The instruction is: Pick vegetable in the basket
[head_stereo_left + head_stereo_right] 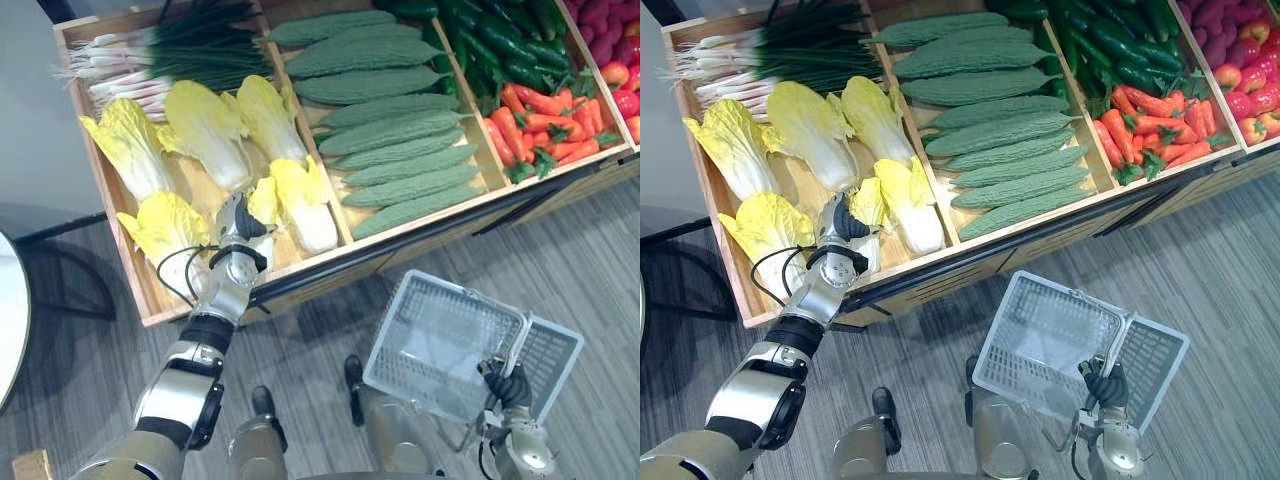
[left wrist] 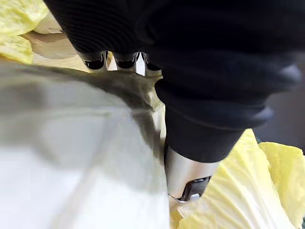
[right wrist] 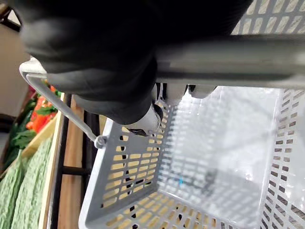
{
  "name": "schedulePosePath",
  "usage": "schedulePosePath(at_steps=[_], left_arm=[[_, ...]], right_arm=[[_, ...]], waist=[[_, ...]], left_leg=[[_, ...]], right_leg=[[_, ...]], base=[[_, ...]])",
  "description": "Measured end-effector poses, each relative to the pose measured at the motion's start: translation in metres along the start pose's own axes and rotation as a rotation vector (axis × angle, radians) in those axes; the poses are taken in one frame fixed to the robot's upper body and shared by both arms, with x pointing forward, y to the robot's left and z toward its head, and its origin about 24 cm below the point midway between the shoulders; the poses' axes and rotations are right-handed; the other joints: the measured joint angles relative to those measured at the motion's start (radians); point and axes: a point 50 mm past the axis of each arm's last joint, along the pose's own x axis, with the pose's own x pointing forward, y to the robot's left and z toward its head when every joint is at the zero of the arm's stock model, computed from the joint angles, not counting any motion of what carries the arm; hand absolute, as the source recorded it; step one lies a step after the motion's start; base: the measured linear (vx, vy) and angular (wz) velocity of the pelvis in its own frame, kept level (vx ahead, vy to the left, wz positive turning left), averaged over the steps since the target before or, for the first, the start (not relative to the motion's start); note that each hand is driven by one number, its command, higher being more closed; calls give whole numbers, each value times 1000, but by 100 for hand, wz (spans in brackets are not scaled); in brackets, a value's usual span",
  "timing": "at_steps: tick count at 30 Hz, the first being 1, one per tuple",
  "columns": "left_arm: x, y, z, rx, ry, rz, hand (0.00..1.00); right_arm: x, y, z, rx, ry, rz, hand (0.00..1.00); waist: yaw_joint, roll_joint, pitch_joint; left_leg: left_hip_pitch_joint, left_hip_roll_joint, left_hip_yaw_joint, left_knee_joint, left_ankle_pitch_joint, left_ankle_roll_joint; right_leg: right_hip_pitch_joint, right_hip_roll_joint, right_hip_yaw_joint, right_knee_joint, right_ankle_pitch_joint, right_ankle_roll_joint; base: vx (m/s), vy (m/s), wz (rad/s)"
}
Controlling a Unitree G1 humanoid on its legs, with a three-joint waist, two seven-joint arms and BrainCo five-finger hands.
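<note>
Wooden stand (image 1: 300,262) on grey floor (image 1: 570,260) holds bitter gourds (image 1: 400,130) beside carrots (image 1: 545,125).

Matt grey plastic basket (image 1: 400,340); smooth pale wooden crate (image 1: 310,259).

My left robot hand (image 1: 240,225) hides part of a cabbage (image 1: 870,205) by the bench's (image 1: 400,235) front edge; up close it is a white blur. Red fruits (image 1: 628,100) are cut off at the right end. My right robot hand (image 1: 510,385) covers part of the basket handle (image 3: 238,59).

Light: bright, even, from above. Wooden stand (image 1: 188,178): soft shadows between the cabbages (image 1: 205,125) inside; darker band on the floor (image 1: 560,250) under its front edge. Basket (image 1: 430,340) in front of it: pale sheen on base.
</note>
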Motion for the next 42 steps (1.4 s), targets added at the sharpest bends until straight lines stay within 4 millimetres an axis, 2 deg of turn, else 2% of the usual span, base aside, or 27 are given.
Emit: schedulePosePath(at_steps=[8,13,16,19,21,22,25,27,31,34,35,36,37,38,39,41,42], left_arm=[[-7,4,-10,-22,4,6,100],[-27,15,-17,-97,-14,67,100],[-49,27,-24,-161,-14,129,100],[-67,30,-24,-226,-19,171,100],[-87,34,-21,-299,-23,222,100],[-91,35,-21,-317,-24,235,100],[-110,47,-15,-386,-41,318,100],[-124,55,-4,-453,-85,374,100],[-136,66,13,-524,-169,430,100],[-140,64,24,-602,-211,418,100],[-140,60,28,-631,-215,395,100],[-140,57,30,-648,-216,384,100],[-141,53,33,-671,-217,365,100],[-142,47,36,-698,-216,338,100],[-142,43,37,-703,-217,319,100],[-140,27,38,-726,-208,229,100],[-140,23,38,-727,-199,211,100]], right_arm=[[1,-2,11,11,-47,-12,100],[2,-10,12,2,-50,-44,100],[2,-12,12,-14,-46,-55,100],[1,-16,9,-3,-33,-84,100],[0,-19,9,-11,-31,-94,100],[0,-19,9,-12,-31,-97,100],[-1,-25,8,-22,-28,-115,100],[-6,-31,4,-27,-3,-137,100],[-16,-28,7,-17,-15,-145,100],[-20,-25,15,-5,-51,-150,100],[-19,-23,20,0,-72,-148,100],[-19,-22,22,1,-81,-147,100],[-17,-17,27,3,-103,-140,100],[-14,-13,30,0,-116,-130,100],[-12,-10,31,-3,-123,-124,100],[-2,-2,42,-5,-168,-106,100],[2,0,46,-6,-183,-101,100]], waist=[[-1,12,10],[2,19,13],[3,22,12],[3,26,10],[8,34,3],[9,37,1],[15,59,-26],[30,81,-54],[33,90,-69],[32,91,-74],[34,89,-77],[36,89,-79],[35,86,-80],[32,81,-82],[32,79,-83],[24,77,-86],[22,75,-87]], left_leg=[[49,-9,12,-27,0,0],[90,-21,12,-54,1,1],[119,-27,13,-66,1,1],[141,-28,13,-69,1,1],[161,-28,19,-72,0,1],[164,-28,21,-72,0,1],[182,-25,43,-69,-12,7],[210,-12,76,-50,-36,4],[219,16,126,13,-81,2],[218,51,200,91,-127,0],[221,72,241,116,-141,2],[224,78,266,125,-147,2],[240,88,314,132,-154,4],[260,99,366,138,-157,7],[274,99,392,139,-158,7],[317,114,488,125,-158,7],[330,114,510,121,-158,7]], right_leg=[[35,-1,11,-7,-5,6],[71,-4,10,-17,-12,13],[92,-6,11,-20,-19,16],[122,-3,12,-36,-19,17],[137,0,18,-38,-18,17],[140,0,20,-38,-18,17],[147,7,32,-39,-17,19],[168,21,61,-45,-10,23],[173,50,107,-48,-3,26],[152,85,171,-37,6,39],[128,89,170,-34,1,31],[114,72,126,-34,0,26],[99,16,1,-32,2,10],[84,-50,-157,-26,8,-24],[83,-86,-241,-24,10,-43],[88,-215,-576,26,5,-110],[87,-239,-634,43,4,-112]], base=[[3,6,-3],[16,11,1],[41,28,-1],[10,6,0],[3,7,-5],[-18,7,-8],[-33,0,-21],[-52,20,-39],[-75,7,-44],[-93,38,-84],[-74,19,-81],[-84,59,-112],[-47,59,-120],[-17,52,-124],[43,6,-125],[77,-37,-132],[120,-137,-145]])
